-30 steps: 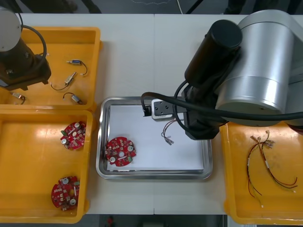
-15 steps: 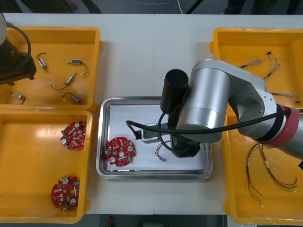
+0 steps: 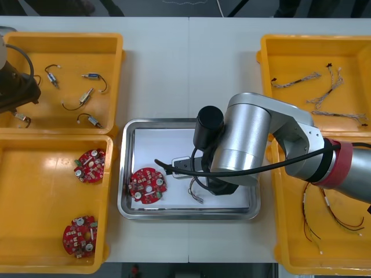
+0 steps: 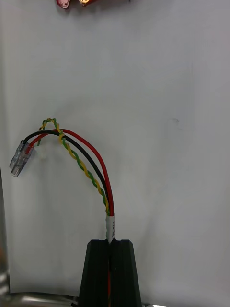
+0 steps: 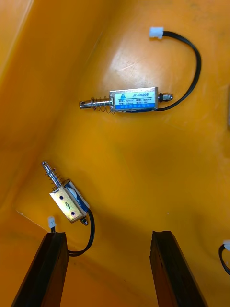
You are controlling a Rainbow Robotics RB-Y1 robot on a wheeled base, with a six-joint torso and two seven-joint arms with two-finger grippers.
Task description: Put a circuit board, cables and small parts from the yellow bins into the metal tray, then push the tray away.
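Observation:
My right gripper (image 4: 111, 245) is shut on a cable (image 4: 87, 165) of red, black and twisted yellow-green wires. The cable arches away from the fingers to a clear connector (image 4: 20, 158) lying on the white inside of the metal tray (image 3: 124, 168). In the front view the right arm covers the tray's right half, and the cable's end (image 3: 196, 194) shows beside it. A round red circuit board (image 3: 147, 185) lies in the tray's left part. My left gripper (image 5: 108, 240) hangs open over the far left yellow bin (image 3: 113, 46), with a small metal part (image 5: 67, 202) by one finger and another (image 5: 132, 100) farther off.
The near left bin (image 3: 35, 174) holds two circuit boards (image 3: 90, 165) (image 3: 80, 234). Several small metal parts (image 3: 87, 95) lie in the far left bin. Red and black cables (image 3: 324, 202) lie in the near right bin, and twisted cables (image 3: 324, 87) in the far right bin.
My right arm has swung from the tray's far side down over its near right part, carrying the cable low onto the white surface. The left arm has drifted slightly left.

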